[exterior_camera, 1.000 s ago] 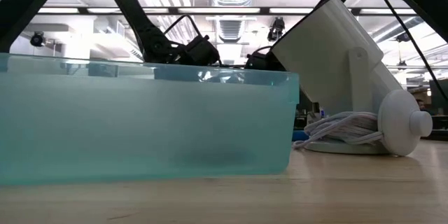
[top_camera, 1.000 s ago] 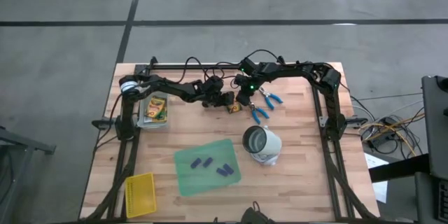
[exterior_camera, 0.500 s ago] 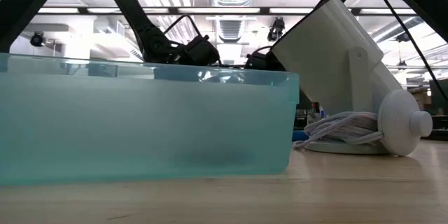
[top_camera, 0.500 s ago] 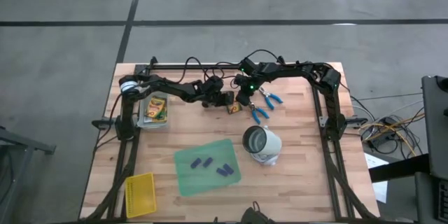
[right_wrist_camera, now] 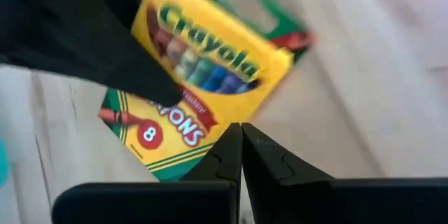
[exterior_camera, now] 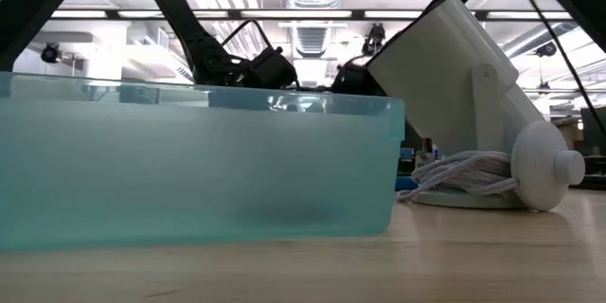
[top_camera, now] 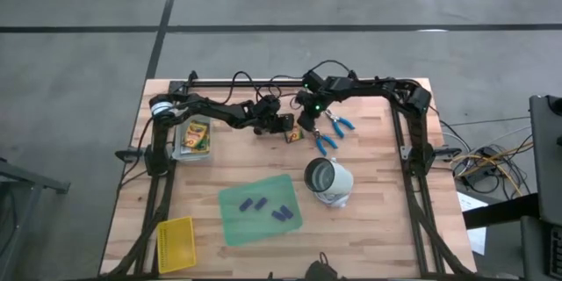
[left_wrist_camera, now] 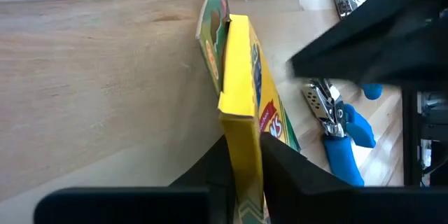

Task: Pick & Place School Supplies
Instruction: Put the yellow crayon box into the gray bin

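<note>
Clamping one crayon box (left_wrist_camera: 241,105), the left gripper (left_wrist_camera: 243,155) — right gripper (right_wrist_camera: 241,143) clenched, empty — two pliers (top_camera: 331,133).

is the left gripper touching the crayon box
Touching. In the left wrist view the left gripper has its two dark fingers pressed against both faces of the yellow crayon box, which stands on edge between them with no gap showing.

I work in a large open lab or workshop hall: my wooden worktop (top_camera: 378,202) stands on a grey concrete floor (top_camera: 79,70), and rows of ceiling strip lights (exterior_camera: 312,0) and exposed ducts run overhead beyond it.
</note>
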